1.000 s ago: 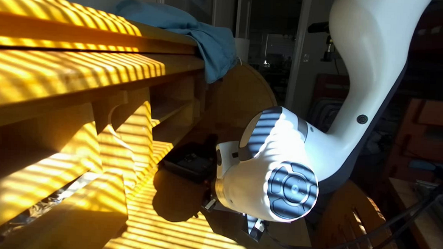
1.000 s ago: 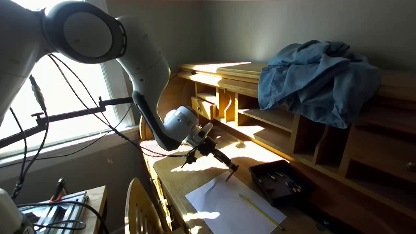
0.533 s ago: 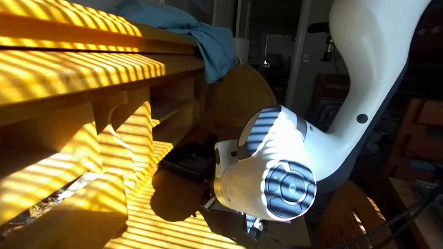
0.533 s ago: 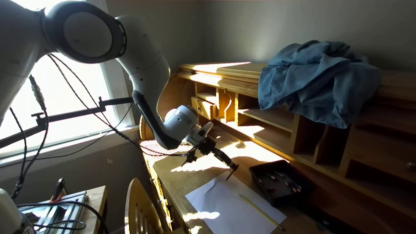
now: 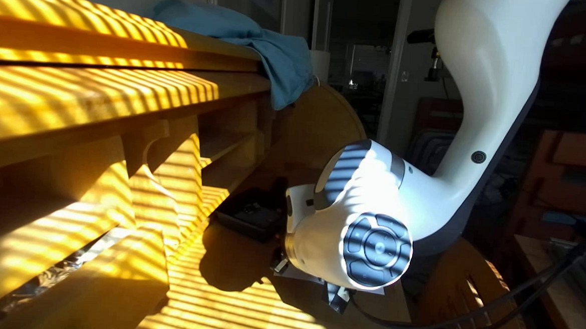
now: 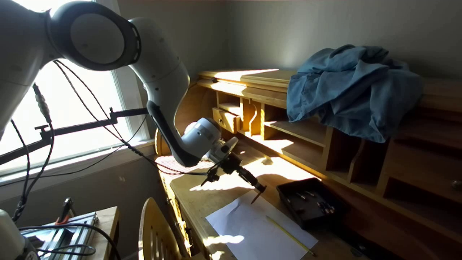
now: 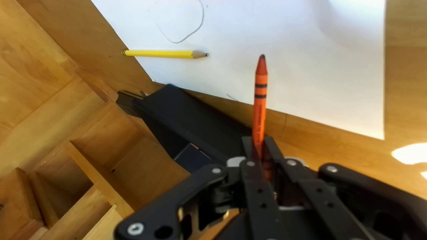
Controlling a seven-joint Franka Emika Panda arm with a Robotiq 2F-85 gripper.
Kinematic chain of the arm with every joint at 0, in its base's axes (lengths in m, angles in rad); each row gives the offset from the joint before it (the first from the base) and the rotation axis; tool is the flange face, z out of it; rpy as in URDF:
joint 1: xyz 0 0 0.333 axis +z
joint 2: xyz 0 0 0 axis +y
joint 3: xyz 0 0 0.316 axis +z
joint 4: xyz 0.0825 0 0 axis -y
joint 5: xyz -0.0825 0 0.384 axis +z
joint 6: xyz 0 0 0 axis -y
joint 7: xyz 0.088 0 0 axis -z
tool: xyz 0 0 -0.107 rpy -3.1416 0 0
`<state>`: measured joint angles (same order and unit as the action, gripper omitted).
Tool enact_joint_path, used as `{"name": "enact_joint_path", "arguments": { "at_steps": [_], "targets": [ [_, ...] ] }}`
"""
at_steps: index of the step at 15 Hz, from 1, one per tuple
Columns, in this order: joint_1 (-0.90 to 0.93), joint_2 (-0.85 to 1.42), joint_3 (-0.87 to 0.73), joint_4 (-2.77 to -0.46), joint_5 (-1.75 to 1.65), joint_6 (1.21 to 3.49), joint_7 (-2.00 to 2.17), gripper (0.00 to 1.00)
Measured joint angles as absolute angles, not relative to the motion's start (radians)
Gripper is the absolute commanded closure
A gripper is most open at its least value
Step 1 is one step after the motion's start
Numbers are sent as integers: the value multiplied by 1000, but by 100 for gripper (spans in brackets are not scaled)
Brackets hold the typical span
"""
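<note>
The arm [image 5: 482, 94] is glossy white, moulded in smooth rounded segments, with a black strip [image 6: 164, 129] edging the one nearest the wrist [image 5: 314, 246]. Higher up, a broad dark ring [image 6: 60, 41] frames a plain grey disc [image 6: 96, 39]. A small black cap [image 5: 479, 157] dots the white, and a round dark pad [image 5: 379, 246] is split into curved segments. Thin black cables [image 6: 137, 152] are bundled together. The end effector [image 7: 259, 146] is black: straight fingers [image 7: 257, 213] with small holes, curved links [image 7: 166, 203], silver screws [image 7: 135, 228]
</note>
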<state>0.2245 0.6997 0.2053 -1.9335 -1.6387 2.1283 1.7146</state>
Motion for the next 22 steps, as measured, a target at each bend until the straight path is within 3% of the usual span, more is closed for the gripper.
{"name": "enact_joint_path", "arguments": {
  "at_steps": [22],
  "targets": [
    [219, 719, 178, -1937, -1631, 2084, 1824, 98]
  ]
}}
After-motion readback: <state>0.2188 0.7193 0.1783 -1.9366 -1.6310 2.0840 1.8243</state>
